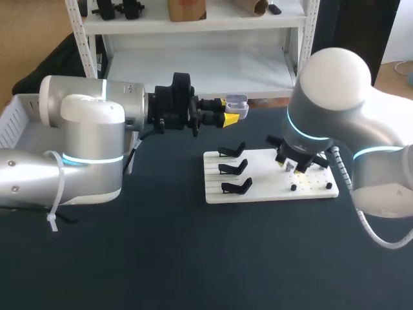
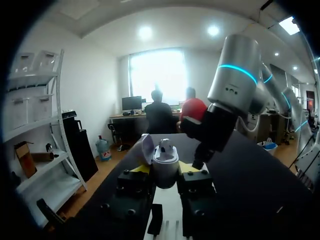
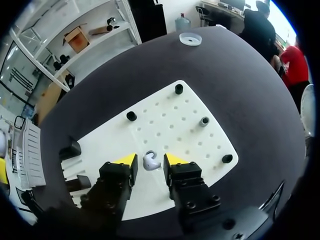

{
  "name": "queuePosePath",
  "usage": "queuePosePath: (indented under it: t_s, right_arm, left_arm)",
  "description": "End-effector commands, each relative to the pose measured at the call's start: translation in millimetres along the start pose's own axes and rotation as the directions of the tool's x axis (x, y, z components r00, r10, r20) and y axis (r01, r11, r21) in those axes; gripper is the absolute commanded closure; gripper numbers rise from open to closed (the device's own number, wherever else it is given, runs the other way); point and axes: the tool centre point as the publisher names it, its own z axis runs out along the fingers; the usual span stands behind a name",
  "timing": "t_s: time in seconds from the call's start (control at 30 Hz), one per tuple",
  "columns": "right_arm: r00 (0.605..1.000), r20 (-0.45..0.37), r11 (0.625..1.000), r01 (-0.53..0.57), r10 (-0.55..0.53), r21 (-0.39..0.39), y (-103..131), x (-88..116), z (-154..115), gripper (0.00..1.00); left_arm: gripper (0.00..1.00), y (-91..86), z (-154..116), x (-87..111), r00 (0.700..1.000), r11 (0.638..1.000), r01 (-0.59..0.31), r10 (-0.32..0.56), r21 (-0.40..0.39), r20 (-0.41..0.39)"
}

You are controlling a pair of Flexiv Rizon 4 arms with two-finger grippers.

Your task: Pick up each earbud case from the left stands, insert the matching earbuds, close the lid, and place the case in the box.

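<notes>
Stage: mid-insertion, I judge | left claw (image 2: 165,168) is clamping the open white earbud case (image 2: 165,162) aloft near the desk's (image 1: 161,258) far edge, lid (image 2: 145,149) tipped back, seated bud (image 2: 165,146) apparently inside | right claw (image 3: 151,159) is straddling the loose earbud (image 3: 151,161) on the pegboard (image 3: 175,125), fingers narrowly apart | closing and boxing are still pending

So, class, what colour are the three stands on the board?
Black. The stands show best in the head view, against the white board.

Robotics lab: left arm (image 1: 84,123), right arm (image 1: 335,97) at dark table (image 1: 193,258), white peg board (image 1: 264,181).
</notes>
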Motion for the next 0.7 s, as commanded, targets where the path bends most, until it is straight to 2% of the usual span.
queuePosePath:
  t_s: [0.03, 0.7]
  right_arm:
    - [1.000, 0.007, 1.000, 0.002, -0.002, -0.004, 0.6, -0.1, 1.0, 0.67]
    - [0.999, -0.003, 0.999, 0.039, -0.039, -0.012, -3.0, 2.5, 2.3, 0.67]
  left_arm:
    - [1.00, -0.6, 0.2, 0.5, 1.000, 1.000, -0.002, 0.002, -0.003, 0.002]
    - [1.00, -0.6, 0.2, 0.5, 1.000, 1.000, -0.002, 0.002, -0.003, 0.002]
